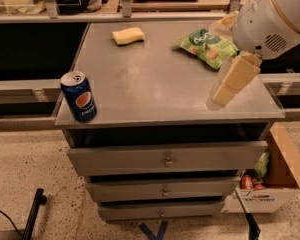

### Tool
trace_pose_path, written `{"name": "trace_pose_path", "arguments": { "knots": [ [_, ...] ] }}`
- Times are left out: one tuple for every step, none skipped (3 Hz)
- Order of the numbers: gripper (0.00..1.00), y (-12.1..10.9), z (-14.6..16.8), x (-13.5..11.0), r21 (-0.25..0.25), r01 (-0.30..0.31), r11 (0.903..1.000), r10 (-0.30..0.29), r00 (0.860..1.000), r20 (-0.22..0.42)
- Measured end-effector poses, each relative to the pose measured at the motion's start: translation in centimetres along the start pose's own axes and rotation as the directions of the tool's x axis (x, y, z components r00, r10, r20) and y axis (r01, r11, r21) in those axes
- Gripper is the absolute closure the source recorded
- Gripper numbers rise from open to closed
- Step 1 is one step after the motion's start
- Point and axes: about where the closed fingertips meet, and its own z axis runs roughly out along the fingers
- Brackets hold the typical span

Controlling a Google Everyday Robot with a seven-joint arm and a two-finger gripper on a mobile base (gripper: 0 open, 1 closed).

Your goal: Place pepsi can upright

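The pepsi can (78, 96) is dark blue with a round red-white-blue logo and a silver top. It stands upright at the front left corner of the grey table top (155, 89). My gripper (219, 97), cream-coloured below a white rounded arm housing (275, 19), hangs over the table's front right part. It is far to the right of the can and not touching it. Nothing shows in the gripper.
A green snack bag (208, 45) lies at the back right of the table, just behind the gripper. A yellow sponge (128, 35) lies at the back middle. Drawers (165, 159) sit under the top. A cardboard box (272, 184) with items stands on the floor at right.
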Motion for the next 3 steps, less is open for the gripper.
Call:
{"name": "trace_pose_path", "arguments": {
  "knots": [
    [0.00,-1.3,3.1,-4.0,-0.041,0.022,0.9989,-0.016,0.991,0.135],
    [0.00,-1.8,6.5,-7.0,-0.091,0.025,0.9955,-0.004,0.975,0.222],
    [0.00,-1.0,10.1,-9.6,-0.174,0.030,0.9844,0.025,0.952,0.306]
  ]
}}
